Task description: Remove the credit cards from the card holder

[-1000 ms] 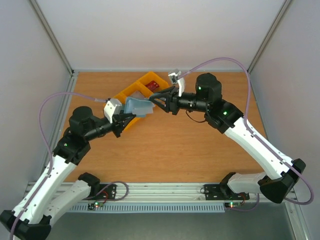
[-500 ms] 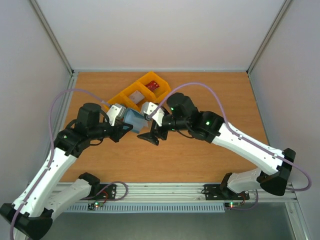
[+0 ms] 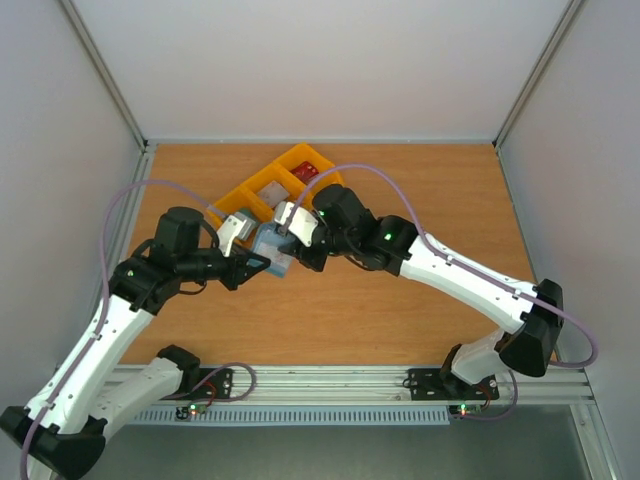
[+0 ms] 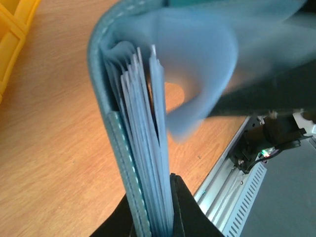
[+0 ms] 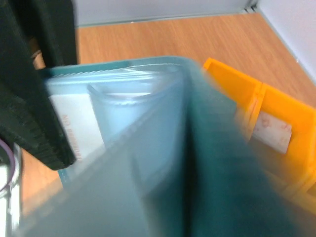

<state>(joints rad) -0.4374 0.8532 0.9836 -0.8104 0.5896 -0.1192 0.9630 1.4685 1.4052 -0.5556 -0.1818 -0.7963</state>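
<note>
Seen from above, the card holder [image 3: 272, 250] is held beside the yellow bins [image 3: 250, 195] toward the counter's [image 3: 400, 330] far-left part; the left wrist view shows the left jaws closed on its lower edge; the right wrist view is blurred, so I cannot tell how the right jaws stand, and a hasty pull may drag the holder free.

red print [image 5: 75, 134] on whitish card [image 5: 66, 106] in card holder [image 5: 215, 153], too blurred to read

Dusty-blue card holder [image 3: 271, 246], yellow bins [image 3: 243, 192]
</note>
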